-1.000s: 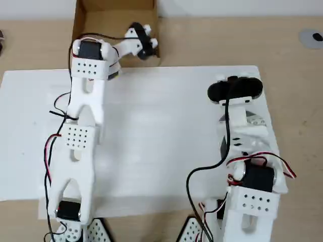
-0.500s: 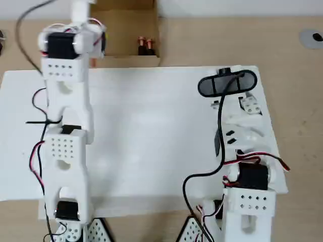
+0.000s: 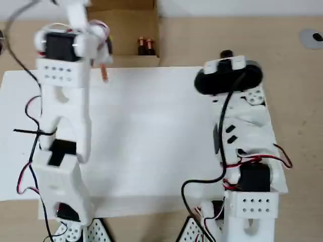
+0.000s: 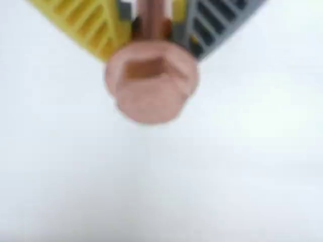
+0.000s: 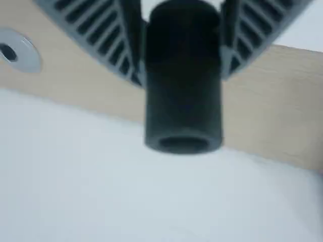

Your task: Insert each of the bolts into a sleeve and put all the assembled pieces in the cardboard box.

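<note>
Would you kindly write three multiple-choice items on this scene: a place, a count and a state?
1. Where are the assembled pieces? A. in the left claw B. in the cardboard box C. in the right claw
2. How many assembled pieces are there? A. two B. one C. four
3. What state are the claws in? A. both open B. left shut on a sleeve, right on a bolt C. left shut on a bolt, right on a sleeve
Answers: 1 B, they lie inside the box; 2 A, two show side by side; 3 C, each wrist view shows it.
</note>
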Motion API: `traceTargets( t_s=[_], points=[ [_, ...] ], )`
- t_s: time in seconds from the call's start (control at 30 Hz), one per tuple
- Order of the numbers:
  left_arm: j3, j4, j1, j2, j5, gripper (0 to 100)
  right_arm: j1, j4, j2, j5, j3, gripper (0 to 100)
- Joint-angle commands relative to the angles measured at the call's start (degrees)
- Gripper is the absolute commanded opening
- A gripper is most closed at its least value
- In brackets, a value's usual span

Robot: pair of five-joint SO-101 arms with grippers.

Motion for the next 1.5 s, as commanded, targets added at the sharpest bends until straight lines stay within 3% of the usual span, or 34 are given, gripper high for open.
traceTargets(
  t_s=[0.0,0.13,0.43,0.5,0.6,0.83,1.1,1.3,1.47],
  points=[
    [18.0,0.1,1.6,-15.2,0.4,1,-1.0,1.3,0.0,0.1,-4.0,1.2],
    [28.3,-1.4,1.0,-28.2,0.4,1,-1.0,5.2,0.0,-1.1,-4.7,1.2],
    [52.2,-12.6,-3.7,-52.9,1.3,1,-1.0,3.9,-4.6,-18.7,-4.7,1.2],
    [57.1,-15.3,-3.7,-58.0,4.8,1,-1.0,1.1,-7.6,-20.0,-1.8,1.2],
    [63.6,-17.8,-3.7,-65.2,9.7,1,-0.9,-2.9,-13.5,-20.0,3.8,1.2],
    [75.5,-19.5,-3.6,-79.9,9.8,1,-1.1,-5.4,-29.6,-14.2,21.0,1.2],
    [91.3,-42.0,-3.8,-90.0,9.8,1,-9.9,-12.8,-40.5,-12.7,37.1,1.2],
    [95.3,-48.5,-3.6,-90.1,10.7,1,-15.4,-12.8,-42.4,-12.5,42.4,1.2],
    [97.7,-55.6,-2.6,-90.1,15.6,1,-19.9,-12.8,-42.6,-12.5,46.2,1.2]
  ],
)
